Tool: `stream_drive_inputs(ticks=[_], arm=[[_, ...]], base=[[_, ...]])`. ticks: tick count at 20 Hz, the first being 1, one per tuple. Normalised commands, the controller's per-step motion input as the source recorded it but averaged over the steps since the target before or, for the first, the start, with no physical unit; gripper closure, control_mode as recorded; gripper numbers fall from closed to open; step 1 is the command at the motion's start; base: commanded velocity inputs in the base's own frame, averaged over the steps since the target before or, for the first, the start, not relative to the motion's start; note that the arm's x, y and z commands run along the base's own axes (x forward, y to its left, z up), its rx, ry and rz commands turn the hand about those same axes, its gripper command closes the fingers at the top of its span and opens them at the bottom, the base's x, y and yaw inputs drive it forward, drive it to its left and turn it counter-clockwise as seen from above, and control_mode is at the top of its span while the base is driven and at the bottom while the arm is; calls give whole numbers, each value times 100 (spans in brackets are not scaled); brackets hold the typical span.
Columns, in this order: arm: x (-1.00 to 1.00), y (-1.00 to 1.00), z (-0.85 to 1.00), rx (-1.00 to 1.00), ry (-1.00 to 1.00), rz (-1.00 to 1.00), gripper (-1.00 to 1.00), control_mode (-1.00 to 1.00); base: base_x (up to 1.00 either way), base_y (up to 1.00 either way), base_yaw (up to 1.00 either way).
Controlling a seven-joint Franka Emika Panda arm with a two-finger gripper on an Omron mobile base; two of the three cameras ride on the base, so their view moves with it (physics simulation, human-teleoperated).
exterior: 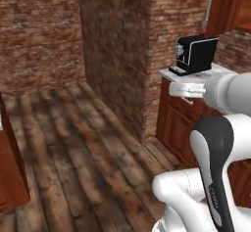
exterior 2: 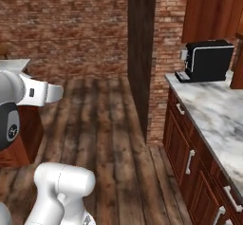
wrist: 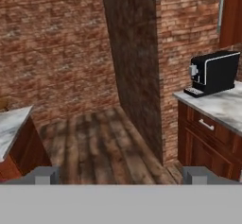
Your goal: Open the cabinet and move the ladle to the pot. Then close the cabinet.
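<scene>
Overhead, cabinet (exterior 2: 213, 10) door stands upright — hand (wrist: 120, 175) spread wide

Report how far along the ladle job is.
Only the opening looks done yet. The cabinet shows just an edge at upper right, above the coffee machine; no ladle or pot can be seen. The pincer is open and empty, facing the brick pillar. Moving the ladle and closing remain.
</scene>
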Motion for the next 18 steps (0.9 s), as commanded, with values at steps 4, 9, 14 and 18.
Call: stream_drive_inputs(ticks=[4, 9, 14, 18], arm=[[0, 0, 0, 0, 0, 0, -100, 100], [0, 0, 0, 0, 0, 0, -100, 100], [0, 0, 0, 0, 0, 0, -100, 100], [0, 0, 0, 0, 0, 0, -100, 100]], base=[[22, -27, -33], [58, -10, -33], [100, 0, -26], [71, -14, -29]])
